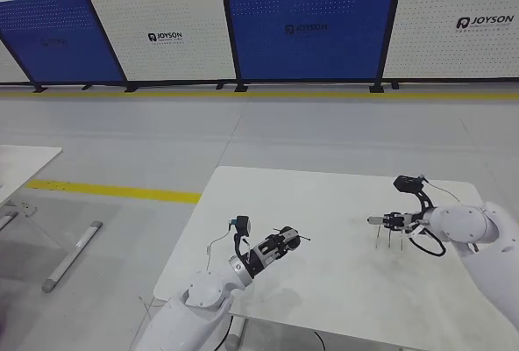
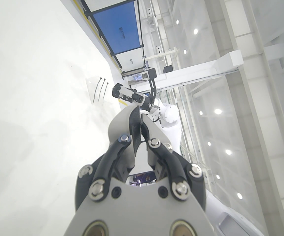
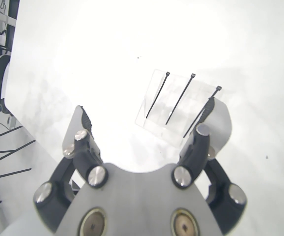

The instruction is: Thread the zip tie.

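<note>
Though its two grey fingers with ribbed black pads are pressed together at the tips, the left tool (image 2: 137, 116) hangs over the white desk (image 1: 330, 290) well apart from the clear sheet (image 3: 175, 84), and whether anything is pinched between the pads cannot be told. Just beside the sheet, the right tool (image 3: 148, 114) is spread wide and holds nothing, with one of its fingers (image 3: 220, 119) at the sheet's edge. On the sheet, a thin transparent rectangle lying flat, rest three black zip ties (image 3: 179, 99). They are slim straight strips, each ending in a small square head. They lie side by side, roughly parallel and apart from one another, and the one closest to that finger runs alongside its pad.
</note>
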### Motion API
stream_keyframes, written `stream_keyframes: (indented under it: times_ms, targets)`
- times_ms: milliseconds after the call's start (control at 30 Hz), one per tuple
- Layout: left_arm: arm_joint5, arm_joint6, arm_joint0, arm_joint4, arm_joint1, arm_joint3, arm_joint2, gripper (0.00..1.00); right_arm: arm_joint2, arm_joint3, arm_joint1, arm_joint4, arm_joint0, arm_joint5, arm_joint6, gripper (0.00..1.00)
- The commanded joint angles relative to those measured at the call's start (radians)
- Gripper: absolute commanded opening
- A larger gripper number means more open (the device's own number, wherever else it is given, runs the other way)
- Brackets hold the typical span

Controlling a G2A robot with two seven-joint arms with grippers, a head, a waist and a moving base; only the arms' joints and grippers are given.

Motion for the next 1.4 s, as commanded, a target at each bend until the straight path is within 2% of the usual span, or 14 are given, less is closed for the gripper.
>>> stream_keyframes:
  times_ms: [0, 33, 67, 100, 133, 267, 367, 433, 633, 767, 833, 1100, 1367]
  targets:
    - [0.0, 0.0, 0.0, 0.0, 0.0, 0.0, 0.0, 0.0, 0.005, 0.011, -0.002, 0.005, 0.003, 0.014, 0.0, 1.0]
    - [0.0, 0.0, 0.0, 0.0, 0.0, 0.0, 0.0, 0.0, 0.007, 0.013, -0.003, 0.007, 0.005, 0.02, 0.003, 0.84]
    - [0.0, 0.0, 0.0, 0.0, 0.0, 0.0, 0.0, 0.0, 0.009, 0.016, -0.004, 0.007, 0.006, 0.026, 0.006, 0.58]
    - [0.0, 0.0, 0.0, 0.0, 0.0, 0.0, 0.0, 0.0, 0.01, 0.019, -0.004, 0.004, 0.008, 0.038, 0.01, 0.48]
    - [0.0, 0.0, 0.0, 0.0, 0.0, 0.0, 0.0, 0.0, 0.012, 0.02, -0.005, 0.001, 0.01, 0.047, 0.012, 0.45]
    - [0.0, 0.0, 0.0, 0.0, 0.0, 0.0, 0.0, 0.0, 0.014, 0.029, -0.008, -0.001, 0.016, 0.069, 0.038, 0.48]
    - [0.0, 0.0, 0.0, 0.0, 0.0, 0.0, 0.0, 0.0, 0.014, 0.042, -0.012, -0.003, 0.023, 0.081, 0.055, 0.44]
    - [0.0, 0.0, 0.0, 0.0, 0.0, 0.0, 0.0, 0.0, 0.012, 0.051, -0.015, -0.005, 0.029, 0.089, 0.069, 0.46]
    - [0.0, 0.0, 0.0, 0.0, 0.0, 0.0, 0.0, 0.0, -0.006, 0.091, -0.031, -0.011, 0.053, 0.133, 0.098, 0.43]
    - [0.0, 0.0, 0.0, 0.0, 0.0, 0.0, 0.0, 0.0, -0.024, 0.124, -0.046, -0.02, 0.072, 0.147, 0.109, 0.41]
    - [0.0, 0.0, 0.0, 0.0, 0.0, 0.0, 0.0, 0.0, -0.032, 0.138, -0.053, -0.024, 0.082, 0.16, 0.111, 0.36]
    - [0.0, 0.0, 0.0, 0.0, 0.0, 0.0, 0.0, 0.0, -0.066, 0.206, -0.085, -0.033, 0.122, 0.185, 0.131, 0.37]
    - [0.0, 0.0, 0.0, 0.0, 0.0, 0.0, 0.0, 0.0, -0.105, 0.284, -0.125, -0.037, 0.16, 0.182, 0.14, 0.35]
